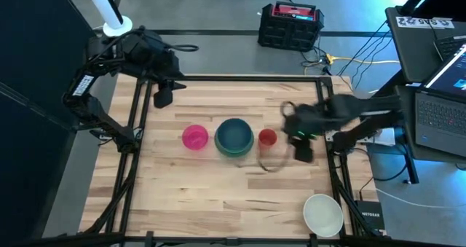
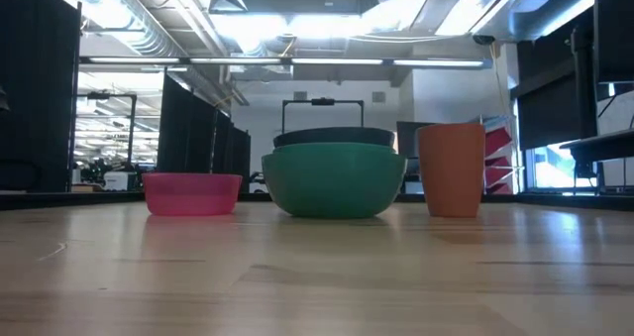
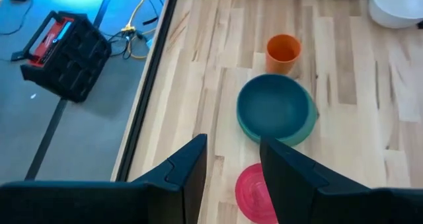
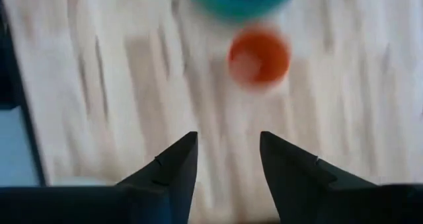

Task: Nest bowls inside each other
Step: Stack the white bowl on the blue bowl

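Note:
A dark teal-blue bowl (image 1: 234, 135) sits nested in a green bowl (image 2: 334, 182) at mid-table. Only the teal bowl's rim (image 2: 334, 136) shows above the green one in the low view. A small pink bowl (image 1: 194, 137) stands on its base just left of them. A red-orange cup (image 1: 267, 137) stands upright just right of them. A white bowl (image 1: 322, 214) rests near the front right corner. My left gripper (image 1: 162, 95) hovers open above the far left of the table. My right gripper (image 1: 301, 151) hangs open, blurred, right of the cup, with nothing between its fingers (image 4: 173, 168).
A black and red case (image 1: 290, 25) lies on the floor beyond the far edge. Laptops (image 1: 444, 87) sit off the table's right side. Dark frame rails (image 1: 135, 130) run along the table's left and right sides. Bare wood lies in front of the row of bowls.

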Robot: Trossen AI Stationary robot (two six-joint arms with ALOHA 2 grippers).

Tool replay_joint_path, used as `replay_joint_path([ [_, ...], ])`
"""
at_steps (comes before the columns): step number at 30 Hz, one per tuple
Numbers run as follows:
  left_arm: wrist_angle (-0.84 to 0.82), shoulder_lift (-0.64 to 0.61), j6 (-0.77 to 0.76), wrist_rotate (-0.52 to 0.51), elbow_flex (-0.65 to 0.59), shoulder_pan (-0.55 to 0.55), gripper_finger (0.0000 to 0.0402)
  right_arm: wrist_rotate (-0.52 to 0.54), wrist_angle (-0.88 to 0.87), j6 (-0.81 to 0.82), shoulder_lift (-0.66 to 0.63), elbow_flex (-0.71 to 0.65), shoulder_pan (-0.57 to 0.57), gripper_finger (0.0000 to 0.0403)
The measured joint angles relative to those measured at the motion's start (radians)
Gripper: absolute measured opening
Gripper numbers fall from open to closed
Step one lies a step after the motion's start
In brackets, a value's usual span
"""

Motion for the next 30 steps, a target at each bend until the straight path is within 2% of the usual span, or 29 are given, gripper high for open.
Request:
replay_joint_path([
  [4, 0.001, -0.001, 0.000, 0.000, 0.000, -0.011, 0.0124, -0.028, 0.005, 0.204, -0.114, -0.134, 0.220, 0.0152],
  [8, 0.000, -0.001, -0.009, 0.000, 0.000, -0.015, 0.0124, -0.063, 0.018, 0.372, -0.140, -0.252, 0.447, 0.0152],
  [12, 0.000, -0.001, -0.012, 0.000, 0.000, -0.015, 0.0124, -0.117, 0.206, 0.511, -0.137, -0.388, 0.650, 0.0152],
  [26, 0.000, -0.001, -0.021, 0.000, 0.000, -0.015, 0.0124, -0.086, 0.522, 0.757, -0.136, -0.683, 0.812, 0.0152],
  [30, 0.000, -0.001, -0.024, 0.000, 0.000, -0.015, 0.0124, -0.084, 0.538, 0.771, -0.136, -0.712, 0.818, 0.0152],
])
